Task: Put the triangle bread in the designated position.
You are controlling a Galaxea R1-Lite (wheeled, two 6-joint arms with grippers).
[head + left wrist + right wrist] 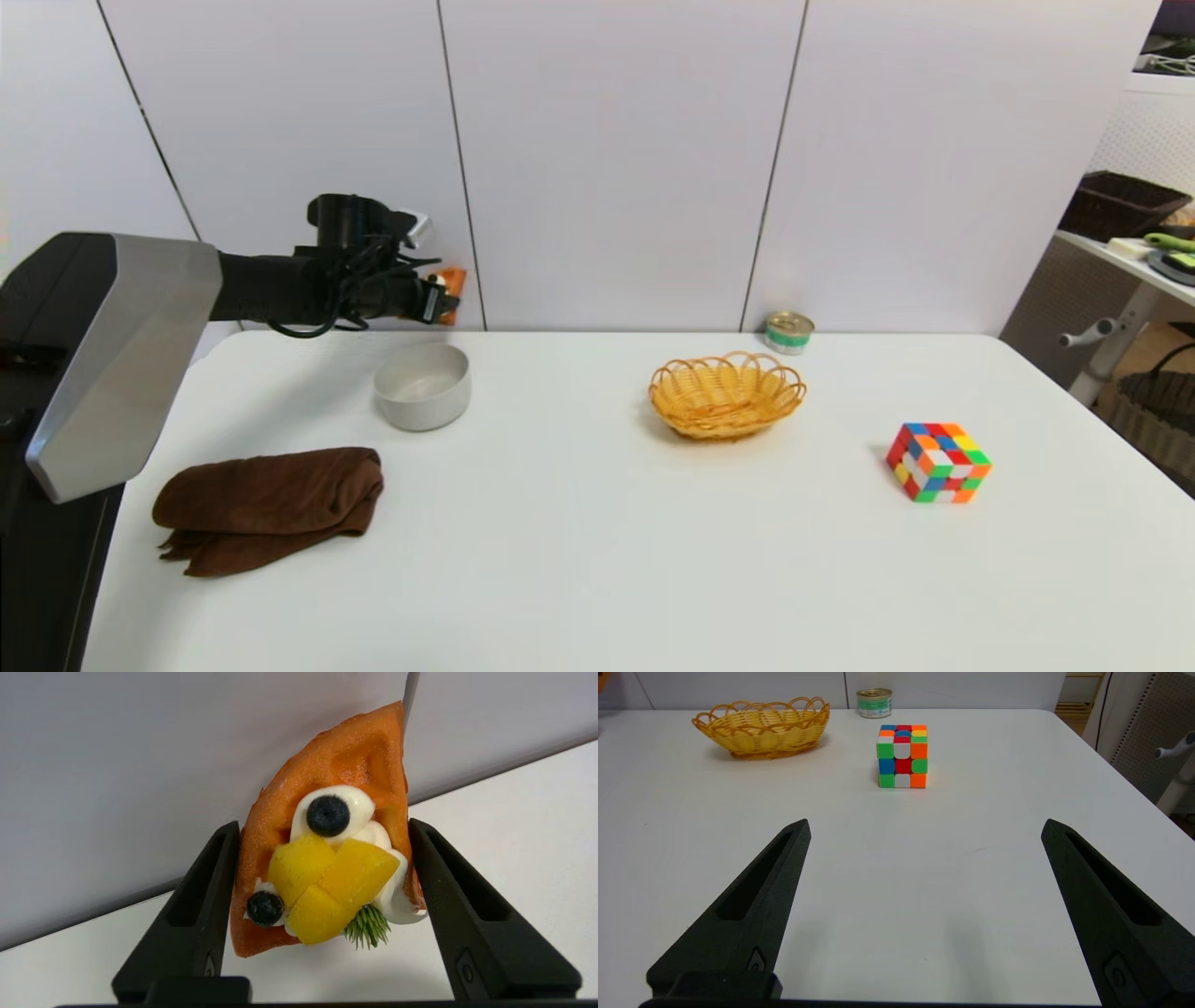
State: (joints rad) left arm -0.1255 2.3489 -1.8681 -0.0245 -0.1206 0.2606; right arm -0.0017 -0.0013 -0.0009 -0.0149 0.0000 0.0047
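Here the left gripper point(324, 830) is hanging in the air above the table's point(597, 560) far left edge, its two fingers point(205, 896) clamped on the sides of the triangle bread point(336, 826), which is lifted clear of the surface. Just below it a white bowl point(422, 385) is sitting. The right gripper point(924, 826) is idling low, fingers spread wide, with a colour cube point(902, 756) ahead of it.
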